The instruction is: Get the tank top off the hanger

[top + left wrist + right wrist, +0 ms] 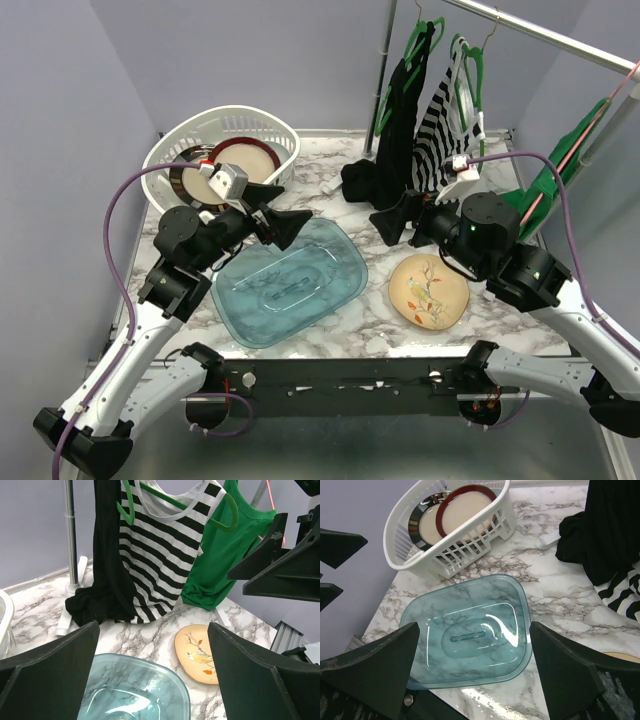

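A black-and-white striped tank top [437, 130] hangs on a green hanger [467, 75] from the rail at the back right. It fills the top of the left wrist view [160, 555], with its hanger [222, 517] through the neck. A black garment [395, 150] hangs to its left and a green tank top [555, 175] to its right. My left gripper [285, 225] is open and empty above the table's middle, pointing at the garments. My right gripper [400, 225] is open and empty just in front of the black garment's hem.
A teal plastic lid [290, 280] lies at centre. A tan plate with a bird [430, 290] lies to its right. A white basket [220, 150] with plates stands at the back left. The rack's upright pole [70, 530] stands left of the black garment.
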### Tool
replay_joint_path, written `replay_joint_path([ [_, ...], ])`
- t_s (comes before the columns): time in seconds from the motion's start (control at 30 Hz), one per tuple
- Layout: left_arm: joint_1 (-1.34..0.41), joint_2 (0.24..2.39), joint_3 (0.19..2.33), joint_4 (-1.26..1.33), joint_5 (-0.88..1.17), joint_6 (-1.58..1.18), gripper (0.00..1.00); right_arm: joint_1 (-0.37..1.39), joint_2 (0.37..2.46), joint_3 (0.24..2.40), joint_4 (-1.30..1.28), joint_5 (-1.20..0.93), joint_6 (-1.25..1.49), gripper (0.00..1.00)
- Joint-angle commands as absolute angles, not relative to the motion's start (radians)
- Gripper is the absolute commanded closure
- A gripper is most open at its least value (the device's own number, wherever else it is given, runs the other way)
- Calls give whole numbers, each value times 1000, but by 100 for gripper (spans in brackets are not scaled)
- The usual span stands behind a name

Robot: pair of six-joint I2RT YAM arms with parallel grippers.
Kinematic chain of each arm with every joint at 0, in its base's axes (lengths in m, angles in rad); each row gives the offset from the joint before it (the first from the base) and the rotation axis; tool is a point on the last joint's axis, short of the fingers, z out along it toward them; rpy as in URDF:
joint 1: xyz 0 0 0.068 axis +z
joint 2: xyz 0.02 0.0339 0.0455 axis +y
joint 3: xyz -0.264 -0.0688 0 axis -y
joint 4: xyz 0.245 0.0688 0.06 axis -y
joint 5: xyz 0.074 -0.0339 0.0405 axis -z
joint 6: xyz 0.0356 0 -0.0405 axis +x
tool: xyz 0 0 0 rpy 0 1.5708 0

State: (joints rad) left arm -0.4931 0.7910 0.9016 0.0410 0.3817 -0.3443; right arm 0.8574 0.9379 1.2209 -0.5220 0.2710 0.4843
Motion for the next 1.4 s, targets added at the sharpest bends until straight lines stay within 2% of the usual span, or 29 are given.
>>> replay_joint_path([
  [0.0, -495, 784, 902, 49, 364, -334, 1, 854, 933, 1244, -535, 318, 509, 0],
  [0.33, -495, 788, 900, 38, 336, -325, 1, 854, 911, 1318, -508, 403, 480, 0],
  [0.53, -495, 788, 897, 40, 324, -322, 1, 854, 894, 1387, -394, 488, 273, 2],
  [0.57, -495, 788, 896, 38, 321, -321, 1, 856, 899, 1399, -374, 527, 234, 4],
  [0.73, -495, 795, 900, 32, 316, -321, 1, 854, 1009, 1584, -382, 1030, 39, 11],
  [0.77, -495, 793, 902, 34, 316, -322, 1, 850, 1034, 1591, -277, 1099, -109, 11],
  [0.83, -495, 792, 899, 34, 318, -322, 1, 815, 1035, 1583, -133, 1199, -243, 19],
  [0.9, -495, 790, 899, 34, 314, -322, 1, 721, 1031, 1621, -167, 1165, -211, 24],
  [1.07, -497, 796, 900, 32, 314, -322, 1, 484, 1107, 1814, -518, 1109, -34, 27],
  [1.2, -497, 795, 904, 28, 321, -325, 1, 362, 1149, 1847, -670, 1060, 60, 29],
  [1.27, -497, 790, 899, 34, 319, -325, 1, 243, 1147, 1844, -737, 987, 142, 32],
  [1.37, -499, 792, 896, 38, 322, -327, 1, 61, 1155, 1835, -805, 742, 240, 37],
])
